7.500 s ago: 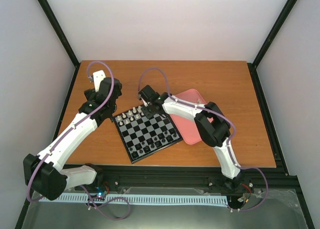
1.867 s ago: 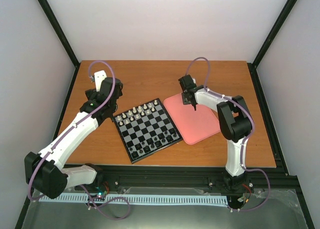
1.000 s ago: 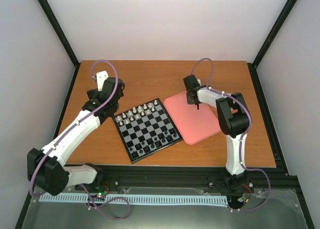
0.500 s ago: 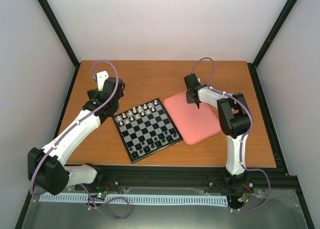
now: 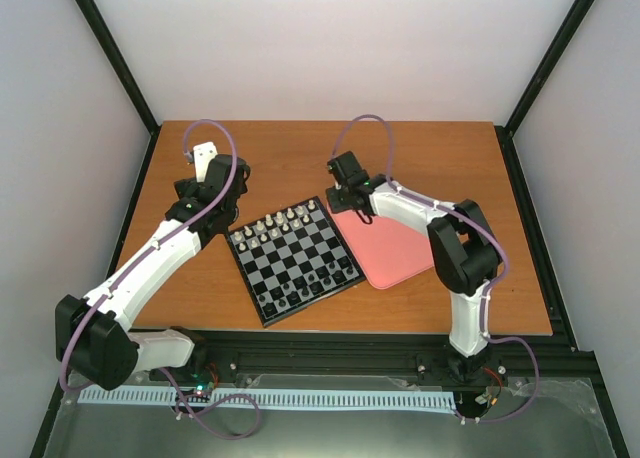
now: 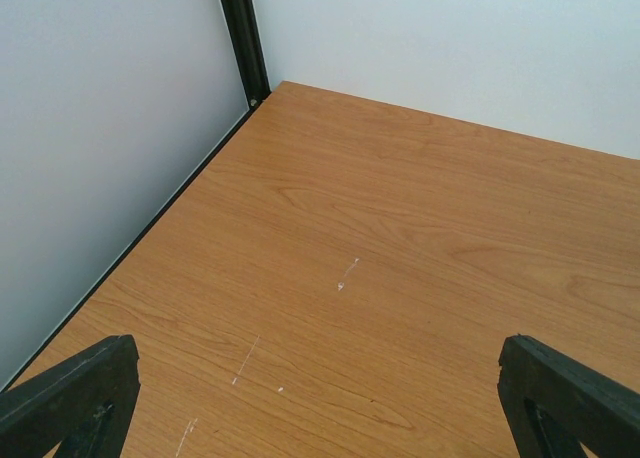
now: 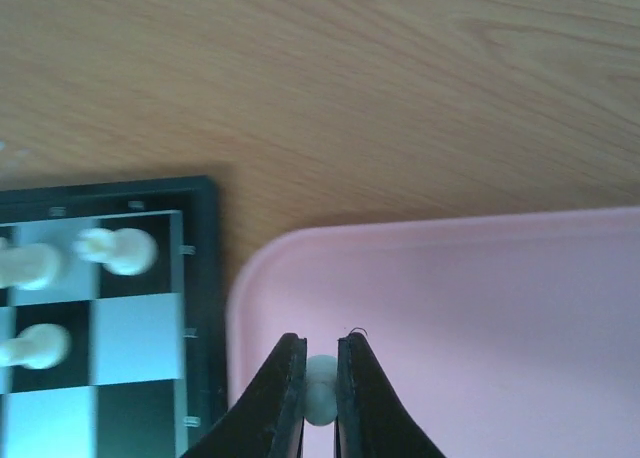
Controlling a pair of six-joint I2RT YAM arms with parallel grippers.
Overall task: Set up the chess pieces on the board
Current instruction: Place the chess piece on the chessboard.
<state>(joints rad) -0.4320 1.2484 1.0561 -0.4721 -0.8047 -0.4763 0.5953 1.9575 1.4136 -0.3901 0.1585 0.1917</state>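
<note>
Both arms start at the near edge of the brown wooden surface (image 5: 300, 153). The white left arm (image 5: 150, 263) stretches up along the left side, bent at the elbow. The white right arm (image 5: 455, 263) goes up from the near right, folds at the elbow and reaches left toward the middle.

The square black-framed chessboard (image 5: 292, 256) lies by the middle of the near edge, turned a little. Tiny dark chess pieces (image 5: 312, 281) stand on its near side and tiny white chess pieces (image 5: 285, 221) on its far side. They are too small to tell which is which. Little marks on the board's frame are too blurry to read. Just right of the board lies the pink plastic tray with rounded corners (image 5: 400, 248).

The right tool (image 7: 320, 363) hangs over the tray's far left corner, just beside the board's far right corner. Its two fingers are pinched tight on one small white chess piece (image 7: 321, 393). The fingers hide most of it, so its kind cannot be told.

The left tool (image 6: 315, 383) is over the wood toward the far left corner. Its fingers are spread wide with nothing between them. Only their tips show, cut off at the bottom of the picture.
</note>
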